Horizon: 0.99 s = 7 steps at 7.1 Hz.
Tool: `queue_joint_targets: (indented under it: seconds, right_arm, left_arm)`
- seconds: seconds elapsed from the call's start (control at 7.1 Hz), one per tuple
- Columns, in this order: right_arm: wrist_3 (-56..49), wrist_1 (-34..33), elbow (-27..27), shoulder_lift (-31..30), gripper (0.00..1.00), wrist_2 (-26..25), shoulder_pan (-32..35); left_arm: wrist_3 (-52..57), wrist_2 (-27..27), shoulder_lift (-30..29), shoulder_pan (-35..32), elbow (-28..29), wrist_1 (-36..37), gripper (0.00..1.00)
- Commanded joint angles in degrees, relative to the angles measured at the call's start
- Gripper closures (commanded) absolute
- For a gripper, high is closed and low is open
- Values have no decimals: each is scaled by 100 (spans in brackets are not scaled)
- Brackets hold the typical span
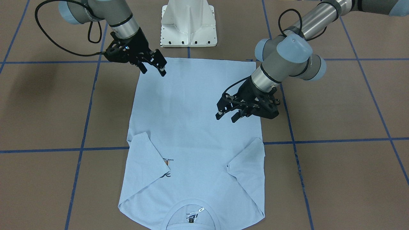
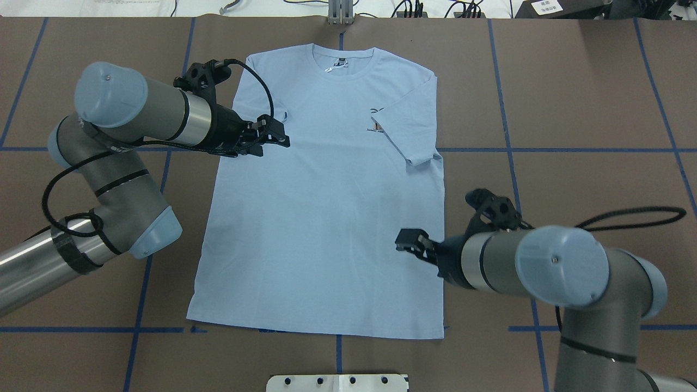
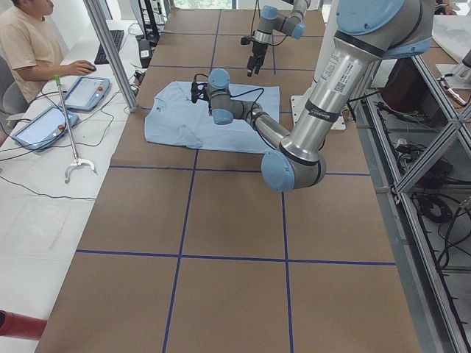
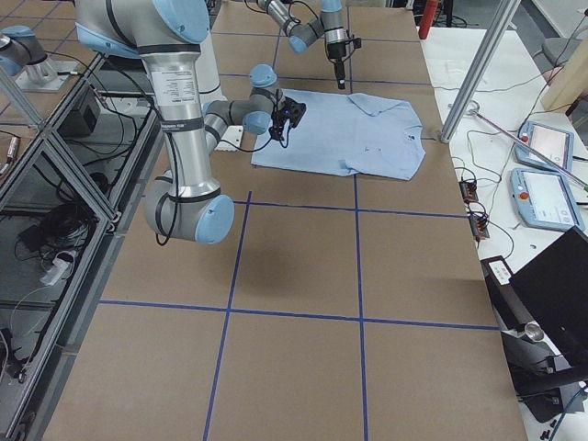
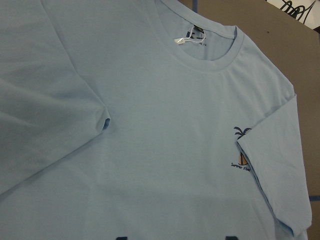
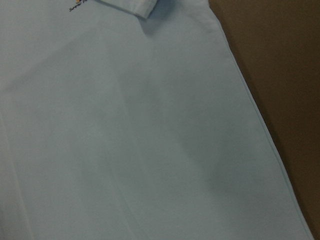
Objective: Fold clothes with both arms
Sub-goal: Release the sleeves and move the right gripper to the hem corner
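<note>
The light blue T-shirt (image 2: 326,218) lies flat on the brown table, chest up, collar and neck label (image 2: 340,62) at the far end. Both short sleeves are folded inward onto the body. One sleeve (image 2: 408,130) partly covers the chest print (image 5: 241,157). My left gripper (image 2: 279,135) hovers open and empty over the body, on the hem side of the other folded sleeve, and its fingers (image 1: 219,115) stand apart. My right gripper (image 2: 405,242) hangs open and empty above the shirt's lower side edge, closer to the hem; in the front-facing view this right gripper (image 1: 153,68) is just above the hem corner.
The white pedestal base (image 1: 188,25) stands just behind the hem. Blue tape lines cross the brown table (image 2: 572,109). A seated person (image 3: 29,44), control tablets (image 3: 85,92) and a metal post (image 3: 110,51) sit beyond the table's far side.
</note>
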Motion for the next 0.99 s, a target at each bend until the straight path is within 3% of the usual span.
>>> queue_joint_targets:
  seconds: [0.0, 0.14, 0.42, 0.84]
  right_arm:
    - [735, -513, 274, -418, 11, -1051, -1100]
    - [809, -971, 248, -366, 11, -1334, -1365]
    - [1632, -1010, 47, -296, 12, -1520, -1499]
    - [1662, -1010, -402, -23, 19, -1592, -1500]
  left_arm:
    - [-178, -130, 175, 14, -490, 482, 30]
    - [-169, -43, 192, 14, -482, 483, 28]
    - [-178, -51, 184, 14, -508, 483, 26]
    - [-178, -42, 192, 14, -517, 483, 24]
